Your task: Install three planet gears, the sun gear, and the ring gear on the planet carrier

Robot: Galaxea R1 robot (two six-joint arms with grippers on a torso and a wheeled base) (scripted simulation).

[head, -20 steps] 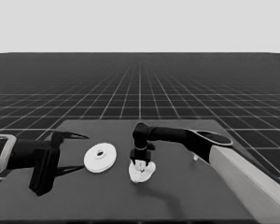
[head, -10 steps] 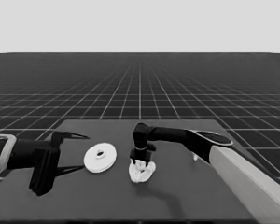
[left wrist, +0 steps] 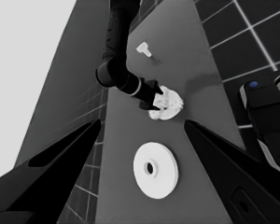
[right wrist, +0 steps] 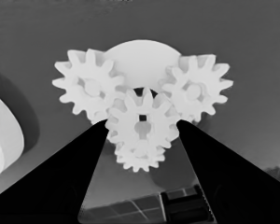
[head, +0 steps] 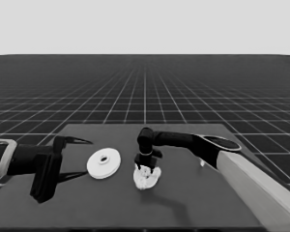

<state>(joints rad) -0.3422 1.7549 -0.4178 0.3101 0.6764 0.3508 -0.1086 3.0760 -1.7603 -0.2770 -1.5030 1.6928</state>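
Note:
The smaller round part (head: 146,180) (right wrist: 140,55) lies mid-table with three planet gears on it, two of them (right wrist: 88,86) (right wrist: 196,86) at the sides and one (right wrist: 140,158) nearer the wrist. My right gripper (head: 145,167) (right wrist: 142,122) stands straight down over this cluster, shut on the sun gear (right wrist: 142,133), which sits amid the three planet gears just off the dark centre hole. The larger round part (head: 103,163) (left wrist: 155,170) lies flat to the left of the cluster. My left gripper (head: 86,157) (left wrist: 142,122) waits open over the table's left end, beside the larger round part and not touching it.
A thin white piece (left wrist: 143,49) (head: 201,163) lies to the right, close behind the right arm's forearm (head: 183,141). Dark machinery with blue lights (left wrist: 266,121) stands past the table's near edge in the left wrist view.

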